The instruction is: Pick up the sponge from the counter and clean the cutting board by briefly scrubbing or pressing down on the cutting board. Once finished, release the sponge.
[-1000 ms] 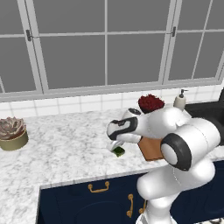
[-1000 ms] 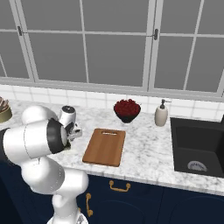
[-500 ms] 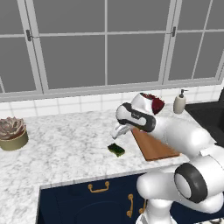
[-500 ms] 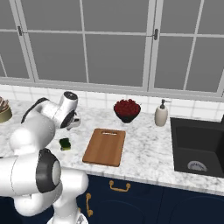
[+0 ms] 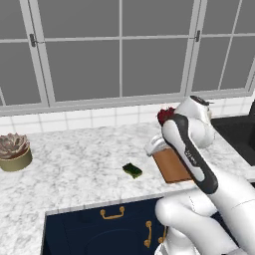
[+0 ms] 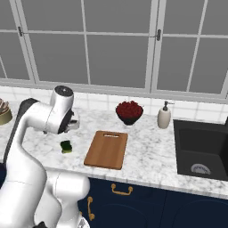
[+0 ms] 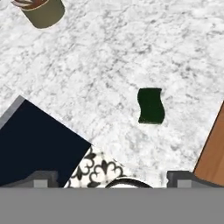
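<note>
The sponge (image 5: 132,170) lies dark side up on the marbled counter (image 5: 74,164), just left of the cutting board (image 5: 172,167). In the right base view the sponge (image 6: 67,146) sits a short way left of the cutting board (image 6: 107,149), whose slot handle is at the far end. My gripper (image 5: 153,146) hovers above the counter between sponge and board, pointing down, partly hidden by my own arm. In the hand view the gripper (image 7: 113,179) is open and holds nothing. The sponge (image 7: 151,105) lies below it, and the board's edge (image 7: 214,153) shows at the right.
A bowl of red fruit (image 6: 129,111) and a soap dispenser (image 6: 164,116) stand behind the board. The dark sink (image 6: 202,151) lies to the right. A potted succulent (image 5: 14,152) stands far left. The counter's front edge (image 7: 48,118) drops to navy cabinets.
My arm has folded up and back, lifting the hand and carrying it slightly right, off the spot over the sponge. The sponge and the board have not moved.
</note>
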